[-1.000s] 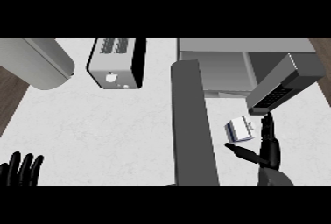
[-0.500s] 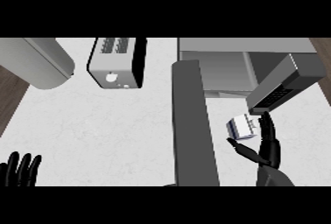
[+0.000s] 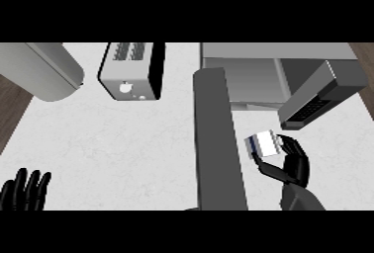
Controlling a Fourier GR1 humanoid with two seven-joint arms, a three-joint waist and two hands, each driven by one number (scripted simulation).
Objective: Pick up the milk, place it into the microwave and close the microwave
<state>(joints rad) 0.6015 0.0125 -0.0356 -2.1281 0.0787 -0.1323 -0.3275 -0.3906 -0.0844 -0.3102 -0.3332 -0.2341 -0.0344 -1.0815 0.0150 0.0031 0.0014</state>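
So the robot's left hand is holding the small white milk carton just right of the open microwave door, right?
Not quite: the head view shows the right hand curled round the small white milk carton, just right of the open grey microwave door. The left hand rests open at the lower left edge.

— What stood at the back of the desk (image 3: 116, 143)?
— A silver toaster (image 3: 131, 71), its slots facing up.
— Anything to its left?
— A pale grey rounded appliance (image 3: 40, 69) at the corner, partly over the edge, with dark wood floor (image 3: 11, 113) beside it
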